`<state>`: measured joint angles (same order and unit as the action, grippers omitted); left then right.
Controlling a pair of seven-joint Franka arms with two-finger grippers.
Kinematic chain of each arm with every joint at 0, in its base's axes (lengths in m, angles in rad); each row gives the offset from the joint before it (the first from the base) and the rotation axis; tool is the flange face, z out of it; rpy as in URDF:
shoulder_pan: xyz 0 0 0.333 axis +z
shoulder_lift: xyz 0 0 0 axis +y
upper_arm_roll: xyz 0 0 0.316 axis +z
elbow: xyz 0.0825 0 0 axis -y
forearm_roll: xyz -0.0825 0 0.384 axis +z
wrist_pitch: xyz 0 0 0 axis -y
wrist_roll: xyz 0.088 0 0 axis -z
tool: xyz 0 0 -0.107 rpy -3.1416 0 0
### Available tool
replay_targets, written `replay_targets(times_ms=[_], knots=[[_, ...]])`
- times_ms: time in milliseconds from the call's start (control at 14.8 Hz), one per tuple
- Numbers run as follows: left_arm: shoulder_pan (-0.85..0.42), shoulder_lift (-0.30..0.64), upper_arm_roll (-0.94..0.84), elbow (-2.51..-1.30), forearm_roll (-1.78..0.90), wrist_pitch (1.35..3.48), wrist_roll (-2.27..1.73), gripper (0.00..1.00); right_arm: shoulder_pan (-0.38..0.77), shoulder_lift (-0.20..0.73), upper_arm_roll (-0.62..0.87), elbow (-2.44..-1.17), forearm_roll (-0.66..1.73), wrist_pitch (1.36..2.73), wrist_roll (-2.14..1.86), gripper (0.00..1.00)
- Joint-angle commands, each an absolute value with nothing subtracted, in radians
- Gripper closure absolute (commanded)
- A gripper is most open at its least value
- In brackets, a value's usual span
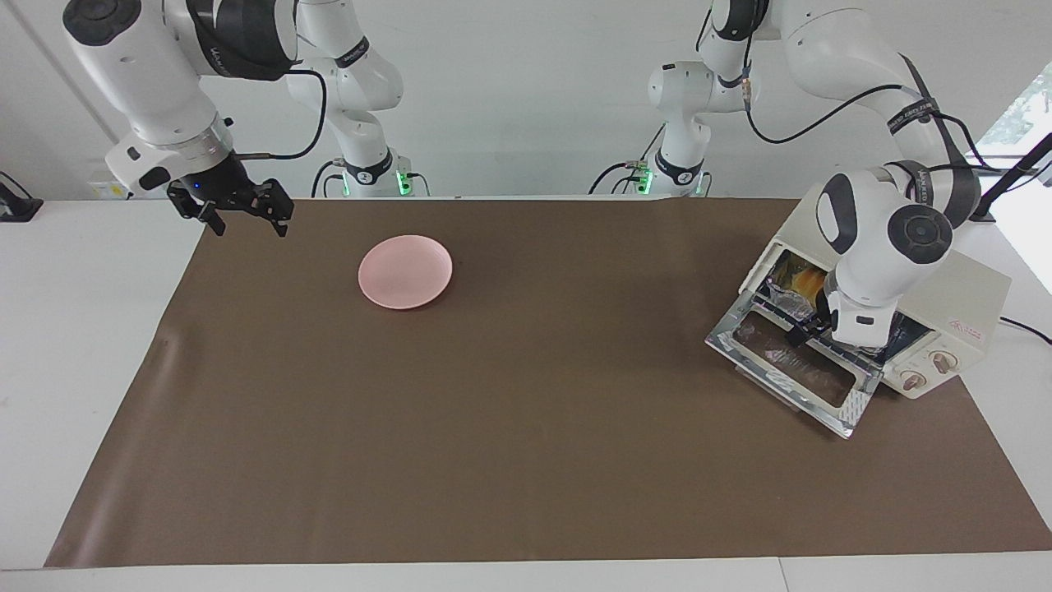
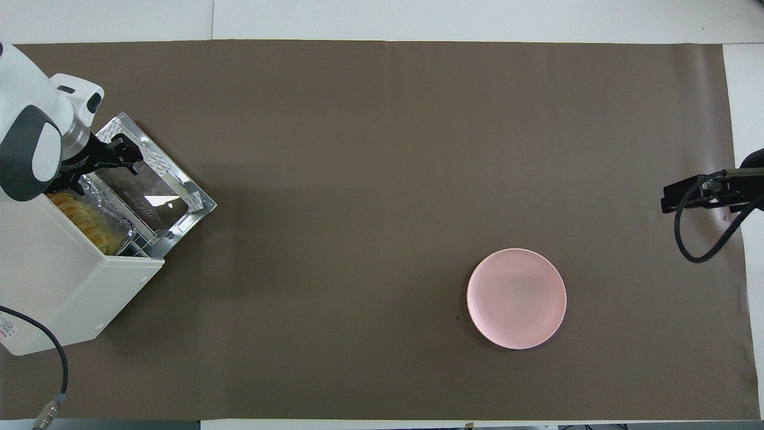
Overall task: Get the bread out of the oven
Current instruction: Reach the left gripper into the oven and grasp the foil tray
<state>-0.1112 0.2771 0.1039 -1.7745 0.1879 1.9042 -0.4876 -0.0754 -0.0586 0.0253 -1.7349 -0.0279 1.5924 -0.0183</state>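
At the left arm's end of the table, the oven point(image 1: 945, 300) stands with its door dropped open; the bread point(image 2: 83, 218) lies inside on foil, long axis along the mouth. The left gripper point(image 1: 809, 329) hovers over the door, fingers open. The right gripper point(image 1: 246, 215) waits, fingers spread.

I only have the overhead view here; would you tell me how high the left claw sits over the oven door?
Observer: Low. From the facing view, the left claw is down at the oven mouth, close above the open door, by the foil tray.
Operator: Thank you. Is the right claw carrying anything?
Observer: No. The right claw hangs open and empty, raised over the mat edge.
Operator: Any controls on the oven's front?
Observer: Two round knobs, beside the door opening.
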Motion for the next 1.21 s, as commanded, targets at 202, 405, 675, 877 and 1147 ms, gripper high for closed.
replay_targets(times_ms=[202,405,675,877,1147], knots=[[-0.11,0.245,0.109,-1.835,0.222,1.948,-0.549,0.23,-0.087,-0.077,0.034,-1.75,-0.032,1.594,-0.006,0.0],[-0.11,0.239,0.11,-1.854,0.23,1.95,-0.551,0.43,-0.087,-0.077,0.034,-1.75,-0.032,1.594,-0.006,0.0],[-0.11,0.235,0.109,-1.867,0.29,1.948,-0.545,1.0,-0.087,-0.077,0.034,-1.75,-0.032,1.594,-0.006,0.0],[-0.123,0.242,0.109,-1.836,0.29,1.937,-0.537,1.0,-0.087,-0.077,0.034,-1.75,-0.032,1.594,-0.006,0.0],[-0.173,0.308,0.1,-1.654,0.276,1.881,-0.529,1.0,-0.087,-0.077,0.034,-1.75,-0.032,1.594,-0.006,0.0]])
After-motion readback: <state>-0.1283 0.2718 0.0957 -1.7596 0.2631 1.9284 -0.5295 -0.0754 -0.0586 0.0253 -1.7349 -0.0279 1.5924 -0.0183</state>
